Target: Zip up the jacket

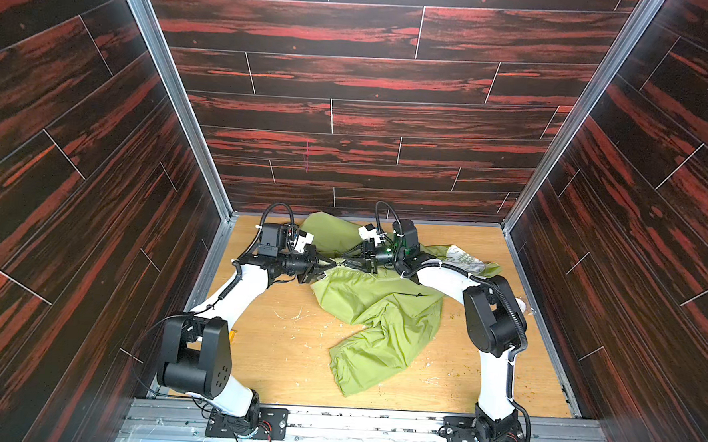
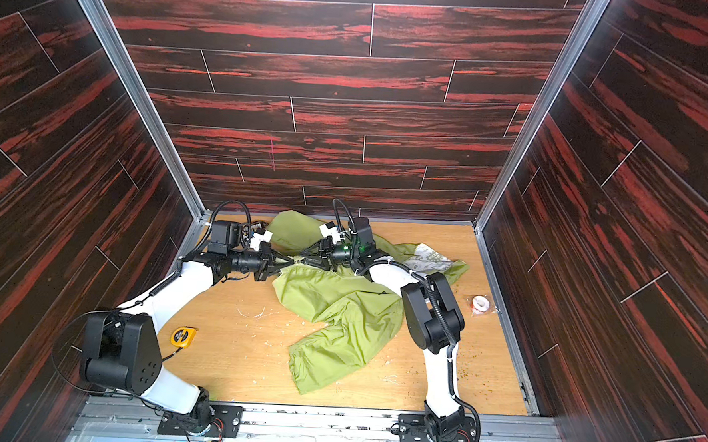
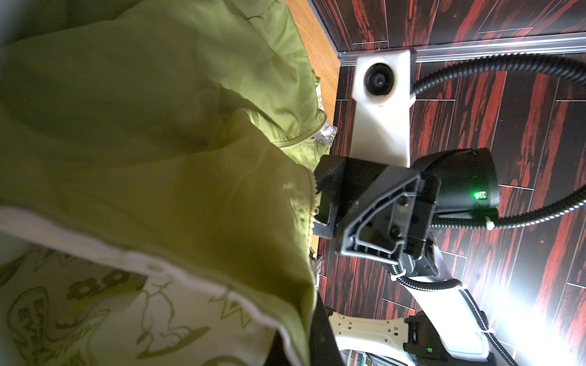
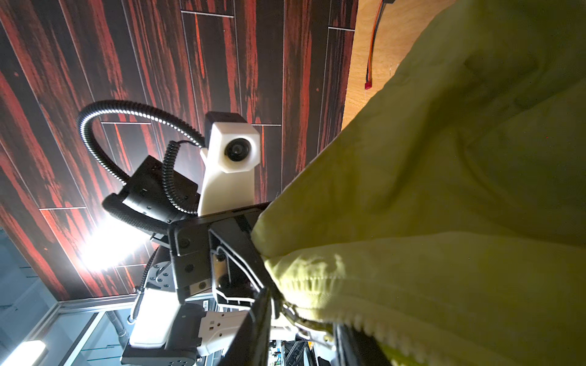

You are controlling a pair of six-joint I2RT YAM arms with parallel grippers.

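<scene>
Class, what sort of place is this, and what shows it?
Probably a robot test booth: two robot arms bolted to a metal rail, wood-print walls boxing in the table, a tape measure lying there.

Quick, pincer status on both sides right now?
Left pincer: closed, pinching the jacket edge.
Right pincer: at the jacket's zipper edge; part open, not gripping yet.

1. I am working inside a boxed-in robot test cell.
2. Dark red wood-print panels (image 1: 351, 76) are walling three sides, framed by aluminium posts (image 1: 175, 92).
3. My left arm (image 1: 241, 284) and right arm (image 1: 496, 379) are standing bolted to a metal rail (image 1: 375, 423) beside a wooden tabletop (image 1: 278, 363).
4. A tape measure (image 2: 182, 337) is lying there.
</scene>
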